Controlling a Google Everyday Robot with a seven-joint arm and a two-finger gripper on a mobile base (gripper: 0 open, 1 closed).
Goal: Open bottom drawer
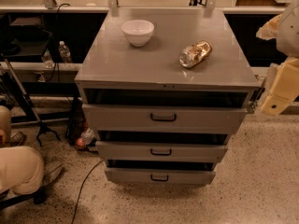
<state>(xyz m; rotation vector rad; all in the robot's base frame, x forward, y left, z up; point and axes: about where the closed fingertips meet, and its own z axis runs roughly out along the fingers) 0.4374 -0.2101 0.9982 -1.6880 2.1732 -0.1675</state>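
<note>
The grey metal cabinet (pixel 163 59) stands in the middle of the camera view with three drawers. The bottom drawer (pixel 126 175) is the lowest and shallowest, with a small black loop handle (pixel 160 178). A dark gap shows above its front. The middle drawer (pixel 121 150) and the tall top drawer (pixel 117 118) have dark gaps above them too. My gripper (pixel 274 99), on the cream-coloured arm, is at the right edge of the view beside the cabinet's upper right corner. It is well above and to the right of the bottom drawer and touches no handle.
A white bowl (pixel 138 31) and a crumpled golden can (pixel 195 53) lie on the cabinet top. A person's leg (pixel 18 171) is at the lower left. A black cable (pixel 84 185) runs over the floor. A stand (pixel 28 108) and bottles (pixel 65 52) are at the left.
</note>
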